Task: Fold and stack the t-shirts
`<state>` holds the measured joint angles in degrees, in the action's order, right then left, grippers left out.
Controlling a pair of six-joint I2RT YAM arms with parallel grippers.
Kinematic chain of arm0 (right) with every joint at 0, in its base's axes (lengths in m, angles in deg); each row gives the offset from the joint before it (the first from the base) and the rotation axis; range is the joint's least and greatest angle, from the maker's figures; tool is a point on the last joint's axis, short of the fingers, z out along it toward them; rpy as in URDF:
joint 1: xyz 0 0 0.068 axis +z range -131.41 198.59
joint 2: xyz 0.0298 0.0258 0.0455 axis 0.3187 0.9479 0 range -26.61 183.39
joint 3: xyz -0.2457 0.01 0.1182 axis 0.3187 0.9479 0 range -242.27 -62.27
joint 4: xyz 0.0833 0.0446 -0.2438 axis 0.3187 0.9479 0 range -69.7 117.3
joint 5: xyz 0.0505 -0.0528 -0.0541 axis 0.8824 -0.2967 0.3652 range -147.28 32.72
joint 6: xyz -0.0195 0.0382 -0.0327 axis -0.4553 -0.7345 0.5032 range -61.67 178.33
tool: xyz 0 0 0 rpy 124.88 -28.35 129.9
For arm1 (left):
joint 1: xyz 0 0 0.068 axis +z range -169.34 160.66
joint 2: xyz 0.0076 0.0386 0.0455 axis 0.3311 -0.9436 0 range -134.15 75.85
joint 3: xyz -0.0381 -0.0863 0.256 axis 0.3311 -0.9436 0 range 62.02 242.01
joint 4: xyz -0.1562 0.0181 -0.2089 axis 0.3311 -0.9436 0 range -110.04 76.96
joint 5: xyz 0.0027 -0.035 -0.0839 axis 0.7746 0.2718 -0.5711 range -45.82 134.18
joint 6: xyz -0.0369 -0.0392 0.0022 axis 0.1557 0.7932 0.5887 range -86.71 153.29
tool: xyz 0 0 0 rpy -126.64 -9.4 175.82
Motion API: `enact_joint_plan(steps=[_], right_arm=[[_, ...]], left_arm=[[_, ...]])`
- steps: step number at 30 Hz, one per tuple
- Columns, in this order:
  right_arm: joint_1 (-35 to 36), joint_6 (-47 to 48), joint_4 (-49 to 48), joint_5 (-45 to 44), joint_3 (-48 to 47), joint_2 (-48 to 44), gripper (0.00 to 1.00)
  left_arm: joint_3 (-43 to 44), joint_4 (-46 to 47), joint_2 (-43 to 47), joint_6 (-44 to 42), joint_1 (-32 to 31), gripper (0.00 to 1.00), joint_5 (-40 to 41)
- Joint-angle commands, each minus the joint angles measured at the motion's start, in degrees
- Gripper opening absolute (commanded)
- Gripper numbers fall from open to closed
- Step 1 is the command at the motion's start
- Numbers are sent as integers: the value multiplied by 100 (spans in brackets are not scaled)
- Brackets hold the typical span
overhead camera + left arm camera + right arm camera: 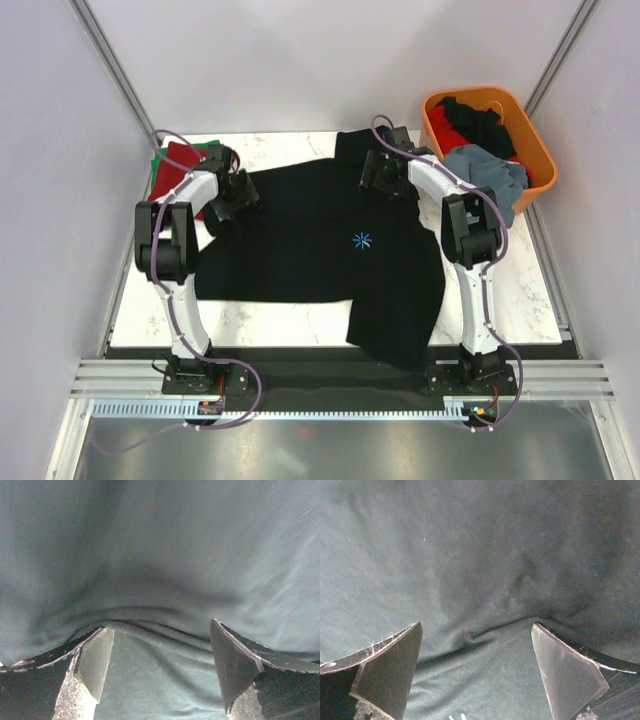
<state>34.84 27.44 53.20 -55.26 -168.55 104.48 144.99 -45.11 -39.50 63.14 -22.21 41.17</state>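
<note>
Apparently starting a fold: left gripper point(232, 200) and right gripper point(385, 178) rest open on the black shirt point(320, 255); pinching it should come next.

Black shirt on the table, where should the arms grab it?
Probably pinch the black shirt near its far edge from above, with left gripper and right gripper: it lies flat, and a raised crease sits between each one's open jaws.

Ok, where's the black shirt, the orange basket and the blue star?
black shirt point(290, 250): top view, its flat middle.
orange basket point(536, 150): top view, right wall.
blue star point(361, 240): top view, its centre.
</note>
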Motion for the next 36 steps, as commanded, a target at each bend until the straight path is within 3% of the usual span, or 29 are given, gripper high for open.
enact_joint_plan(steps=[1, 2, 4, 9, 10, 13, 18, 23, 25, 30, 36], right_arm=[[-139, 215, 637, 202, -1173, 907, 98], [-148, 233, 925, 237, -1741, 1014, 98], [-157, 224, 1033, 508, -2010, 998, 98], [36, 356, 972, 598, -1520, 16, 98], [149, 400, 963, 528, -1371, -474, 98], [386, 400, 963, -112, -467, -1694, 98], [660, -143, 806, -957, 2283, -3727, 98], [704, -847, 595, -634, 5110, -5916, 98], [713, -979, 559, -414, 5633, -6679, 98], [704, -1243, 585, -264, 6681, -7929, 98], [695, -1700, 919, -957, 7217, -8511, 98]], left_arm=[[1323, -648, -575, -181, -3, 84, 186], [1500, -747, -620, -172, -3, 84, 143], [1581, -826, -384, -128, -3, 84, -85], [583, -809, 1126, -119, -64, 85, -148], [344, -809, 1807, -111, -64, 85, -96], [-666, -800, 3169, -128, -38, 88, 282], [-2764, -546, 5002, 152, 541, 90, 415], [-4077, -282, 6101, 539, 1384, 87, 29], [-4544, -63, 6226, 750, 1596, 83, -112], [-4738, 316, 6035, 1356, 1606, 82, 159], [-4870, 693, 5199, 1524, 1606, 79, 511]])
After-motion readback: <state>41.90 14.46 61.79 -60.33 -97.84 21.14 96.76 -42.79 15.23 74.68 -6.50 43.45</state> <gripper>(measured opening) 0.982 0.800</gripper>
